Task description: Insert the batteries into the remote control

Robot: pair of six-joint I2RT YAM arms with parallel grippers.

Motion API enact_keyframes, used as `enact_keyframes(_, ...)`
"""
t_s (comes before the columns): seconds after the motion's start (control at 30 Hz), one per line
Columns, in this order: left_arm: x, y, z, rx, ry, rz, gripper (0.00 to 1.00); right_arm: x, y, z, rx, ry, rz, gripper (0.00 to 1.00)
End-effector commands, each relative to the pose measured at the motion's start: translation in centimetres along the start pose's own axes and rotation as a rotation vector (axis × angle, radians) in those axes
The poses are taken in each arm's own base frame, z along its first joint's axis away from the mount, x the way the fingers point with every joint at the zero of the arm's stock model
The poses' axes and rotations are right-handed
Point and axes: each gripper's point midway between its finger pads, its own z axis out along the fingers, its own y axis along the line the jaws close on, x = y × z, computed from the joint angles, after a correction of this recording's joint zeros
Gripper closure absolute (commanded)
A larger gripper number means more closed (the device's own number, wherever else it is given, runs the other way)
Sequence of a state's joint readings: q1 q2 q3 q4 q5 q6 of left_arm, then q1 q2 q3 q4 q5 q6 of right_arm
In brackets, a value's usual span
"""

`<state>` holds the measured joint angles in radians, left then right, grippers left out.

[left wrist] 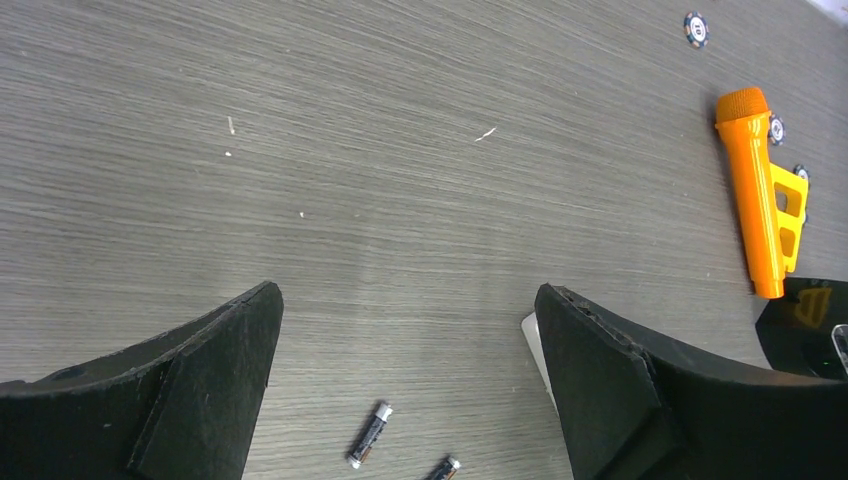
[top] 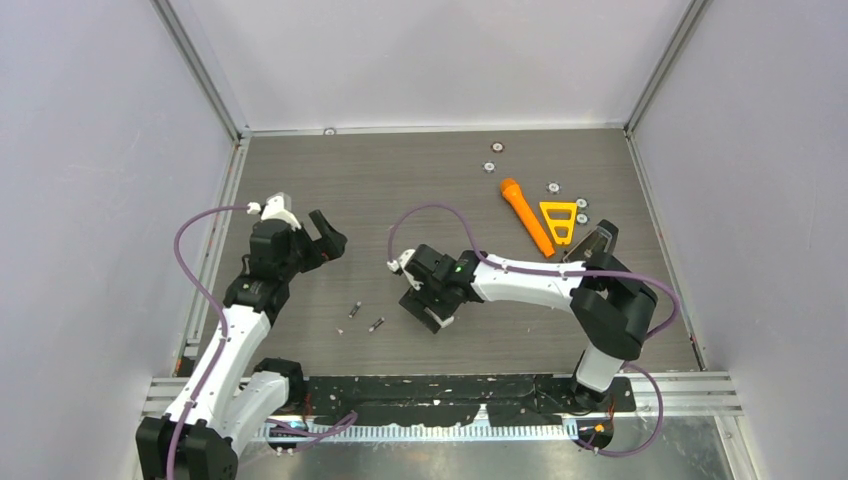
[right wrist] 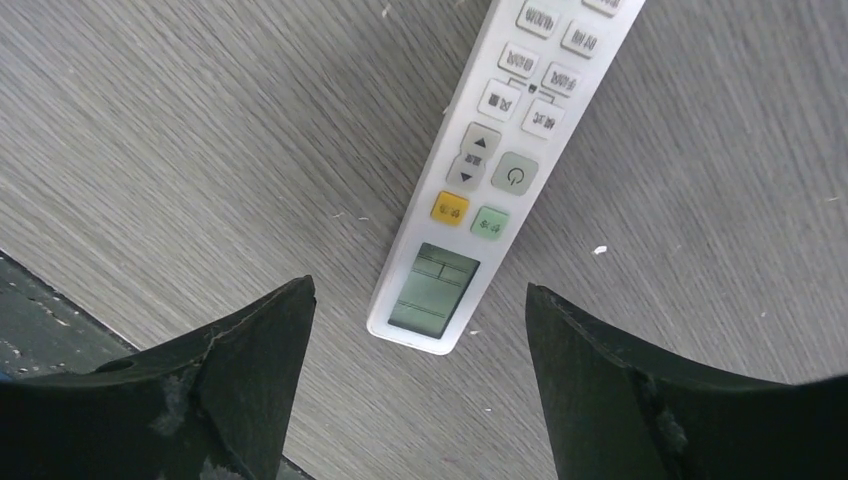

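Note:
The white remote control (right wrist: 500, 150) lies face up on the grey table, its small screen end nearest my right gripper (right wrist: 420, 290). That gripper is open and empty, its jaws spread either side of the screen end, just short of it. In the top view the right gripper (top: 430, 303) covers the remote. Two batteries (top: 354, 311) (top: 376, 324) lie loose on the table left of it; they also show in the left wrist view (left wrist: 369, 435) (left wrist: 445, 468). My left gripper (top: 335, 238) (left wrist: 407, 292) is open and empty, above the table beyond the batteries.
An orange flashlight (top: 526, 215) and a yellow triangular frame (top: 559, 220) lie at the back right among small silver discs (top: 490, 167). A black mat (top: 450, 390) runs along the table's near edge. Walls close in on three sides.

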<state>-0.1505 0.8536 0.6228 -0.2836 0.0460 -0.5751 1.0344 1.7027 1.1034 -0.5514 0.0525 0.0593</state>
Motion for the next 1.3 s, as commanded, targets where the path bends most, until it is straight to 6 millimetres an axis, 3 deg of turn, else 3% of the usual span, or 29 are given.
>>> enact_keyframes(0.0,-2.2,-0.6,-0.4,0.001,-0.063,0.034,0.00,1.2,0.4,1.2,-0.018,0.031,0.029,0.21)
enact_keyframes(0.17,-2.3,-0.5,-0.5,-0.002,-0.069,0.050,0.00,2.0,-0.2,2.3,0.020,0.046,0.051,0.34)
enact_keyframes(0.3,-2.9,-1.1,-0.7,0.027,-0.094,0.077,0.00,2.0,-0.7,2.6,0.058,0.040,0.075,0.51)
enact_keyframes(0.43,-3.7,-2.4,-1.2,0.101,-0.127,0.136,0.00,1.5,-0.9,2.1,0.069,0.023,0.085,0.73)
enact_keyframes(0.53,-4.3,-3.8,-1.7,0.170,-0.141,0.188,0.00,0.6,-1.1,0.9,0.071,-0.010,0.074,0.78)
enact_keyframes(0.73,-3.7,-7.9,-3.5,0.421,-0.101,0.384,0.00,-2.3,-0.7,-4.1,-0.009,-0.117,-0.014,0.88)
enact_keyframes(0.87,-4.7,-9.4,-4.7,0.480,-0.126,0.432,0.00,-3.8,0.3,-8.0,-0.120,-0.188,-0.013,0.94)
enact_keyframes(0.97,-5.6,-11.8,-6.3,0.595,-0.143,0.440,0.00,-5.0,0.7,-10.7,-0.187,-0.262,-0.032,0.94)
enact_keyframes(1.17,-4.4,-17.1,-11.9,0.983,-0.028,0.517,0.00,-6.5,2.5,-16.7,-0.376,-0.335,-0.061,0.94)
enact_keyframes(1.27,-4.0,-18.4,-14.6,1.128,0.006,0.583,0.00,-5.5,3.9,-18.3,-0.463,-0.305,-0.086,0.93)
